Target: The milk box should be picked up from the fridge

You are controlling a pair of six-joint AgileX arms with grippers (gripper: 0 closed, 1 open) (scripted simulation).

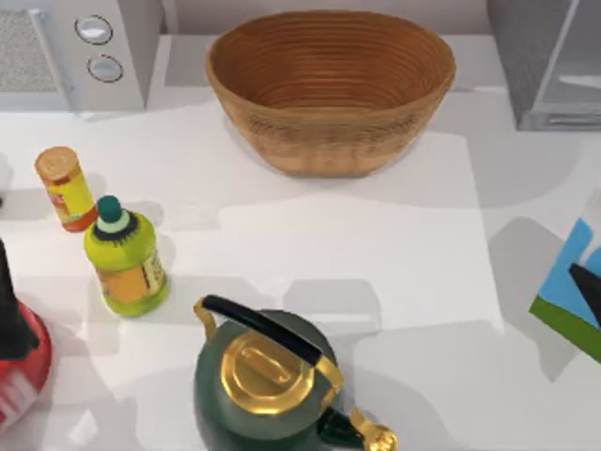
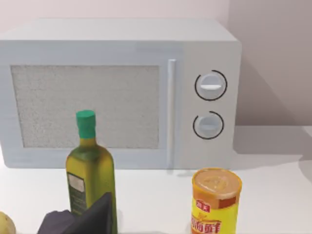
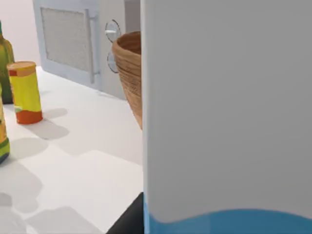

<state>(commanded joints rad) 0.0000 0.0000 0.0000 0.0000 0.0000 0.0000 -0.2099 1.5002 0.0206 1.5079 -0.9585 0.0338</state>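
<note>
The milk box [image 1: 566, 279] hangs tilted at the table's right edge, showing its sky-blue body and green base band. My right gripper [image 1: 591, 290] is shut on it, with one black finger lying across the blue side. In the right wrist view the carton [image 3: 224, 112] stands very close, white above a blue edge, with a dark finger [image 3: 127, 222] beside it. The fridge [image 1: 537, 58], dark grey with a pale glassy panel, stands at the back right, apart from the carton. My left arm [image 1: 6, 310] is parked at the left edge.
A woven basket [image 1: 329, 89] sits at the back middle and a light-grey microwave [image 1: 84, 47] at the back left. A yellow-green bottle [image 1: 125, 258], an orange-capped can [image 1: 66, 188], a green kettle [image 1: 268, 381], a red object [image 1: 19, 376] and an olive-oil bottle [image 2: 90, 170] crowd the left and front.
</note>
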